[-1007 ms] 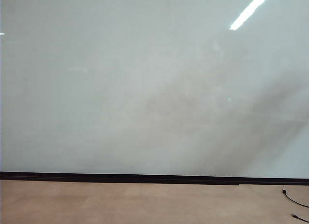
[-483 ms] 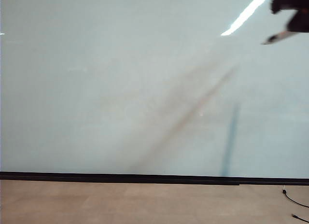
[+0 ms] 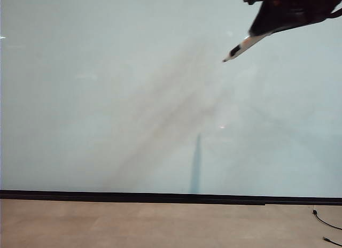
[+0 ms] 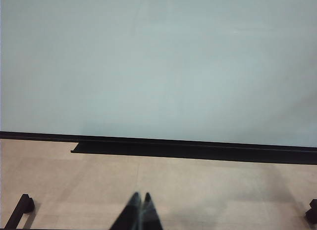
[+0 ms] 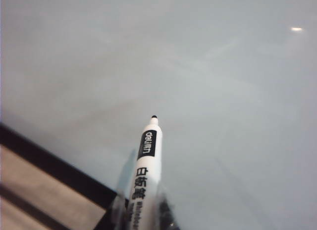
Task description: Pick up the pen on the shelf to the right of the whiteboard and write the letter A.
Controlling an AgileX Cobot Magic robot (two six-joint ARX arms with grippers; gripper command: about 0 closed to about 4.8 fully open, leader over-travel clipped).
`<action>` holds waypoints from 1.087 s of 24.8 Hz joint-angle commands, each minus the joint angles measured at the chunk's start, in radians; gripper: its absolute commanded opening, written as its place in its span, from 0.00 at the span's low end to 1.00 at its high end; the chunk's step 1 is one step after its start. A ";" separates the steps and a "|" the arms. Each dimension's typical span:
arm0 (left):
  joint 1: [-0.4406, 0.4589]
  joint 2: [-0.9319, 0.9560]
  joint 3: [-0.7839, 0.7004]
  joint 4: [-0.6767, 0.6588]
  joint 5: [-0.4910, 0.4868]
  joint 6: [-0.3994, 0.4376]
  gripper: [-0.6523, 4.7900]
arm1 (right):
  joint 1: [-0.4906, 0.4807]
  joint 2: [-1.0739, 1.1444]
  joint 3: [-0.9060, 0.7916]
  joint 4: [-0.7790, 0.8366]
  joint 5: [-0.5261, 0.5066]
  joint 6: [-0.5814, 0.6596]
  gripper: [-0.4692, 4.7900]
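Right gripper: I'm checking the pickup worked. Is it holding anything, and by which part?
Yes. The right gripper holds the pen by its rear barrel, tip free and pointing toward the whiteboard. The left gripper is shut and holds nothing.

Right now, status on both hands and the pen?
Right hand shut on pen, upper right, tip off whiteboard. Left hand shut, empty, low. No letter A; nothing in the way.

Whiteboard (image 3: 107, 98) upright behind floor (image 3: 133, 226), strip (image 3: 160, 197) along its bottom edge. Right gripper (image 3: 262, 30) at upper right before the board, clamped on pen (image 3: 243, 46), tip pointing down-left, apart from board. Left gripper (image 4: 140, 202) low over floor, before the board, jaws together. Cables (image 3: 326, 222) on floor at far right.
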 commanded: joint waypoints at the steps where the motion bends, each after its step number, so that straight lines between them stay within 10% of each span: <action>1: 0.000 0.000 0.003 0.005 0.001 0.005 0.11 | 0.000 0.048 0.042 -0.029 -0.092 -0.010 0.08; 27: 0.000 0.000 0.003 0.005 0.000 0.004 0.11 | -0.018 0.404 0.348 -0.121 -0.207 -0.130 0.08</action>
